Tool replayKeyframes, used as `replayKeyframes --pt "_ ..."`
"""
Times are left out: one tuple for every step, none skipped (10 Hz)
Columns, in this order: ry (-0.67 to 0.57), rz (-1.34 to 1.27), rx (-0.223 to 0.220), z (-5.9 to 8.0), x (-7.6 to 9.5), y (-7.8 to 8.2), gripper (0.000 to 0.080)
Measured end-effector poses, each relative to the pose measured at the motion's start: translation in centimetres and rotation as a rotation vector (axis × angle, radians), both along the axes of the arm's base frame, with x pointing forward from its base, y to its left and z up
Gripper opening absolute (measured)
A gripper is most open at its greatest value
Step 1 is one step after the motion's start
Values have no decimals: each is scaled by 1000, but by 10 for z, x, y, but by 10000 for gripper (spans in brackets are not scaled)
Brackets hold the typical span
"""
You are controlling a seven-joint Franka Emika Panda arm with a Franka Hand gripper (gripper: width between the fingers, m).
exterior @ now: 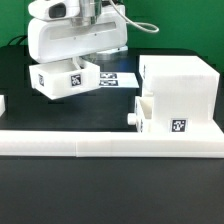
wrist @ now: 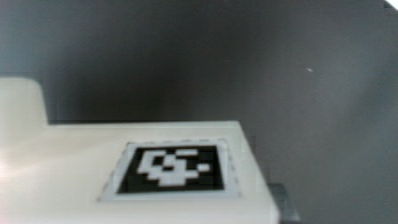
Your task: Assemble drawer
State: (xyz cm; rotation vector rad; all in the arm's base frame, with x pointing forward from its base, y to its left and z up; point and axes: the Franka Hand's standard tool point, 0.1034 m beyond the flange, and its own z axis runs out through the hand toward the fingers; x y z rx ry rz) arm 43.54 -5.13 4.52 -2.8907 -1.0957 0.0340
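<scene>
My gripper hangs at the back left in the exterior view and is shut on a small white drawer tray, which shows a black-and-white tag. The tray is held just above the black table. In the wrist view the tray's white tagged face fills the lower left close up, and my fingers are hidden. The tall boxy casing stands at the exterior view's right. A second tray sits part-way in its lower opening, with its round knob pointing to the exterior view's left.
The long low white L-shaped wall runs across the front. The marker board lies flat behind, between the held tray and the casing. A small white part shows at the exterior view's left edge.
</scene>
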Motion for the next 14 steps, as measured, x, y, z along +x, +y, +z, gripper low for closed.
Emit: replayKeyframes --pt "-1 122 -3 2 10 0 42" --pt "-2 227 -9 3 20 0 42" --pt "6 344 -18 4 26 0 42" --pt "12 442 -23 4 27 -1 42" --pt "12 490 -19 4 25 -2 42" --pt "13 554 -16 3 25 -2 42" --pt "13 622 -13 2 25 -3 42" --pt "13 688 -12 2 25 -3 42" --pt "12 761 -15 3 29 -3 42" --pt "13 861 -22 7 40 -2 42" --pt "-1 892 -29 11 49 -1 42" --pt "1 879 -27 9 47 -2 42" --pt "0 878 -28 10 48 -2 42" --pt "-11 876 -32 13 55 1 42"
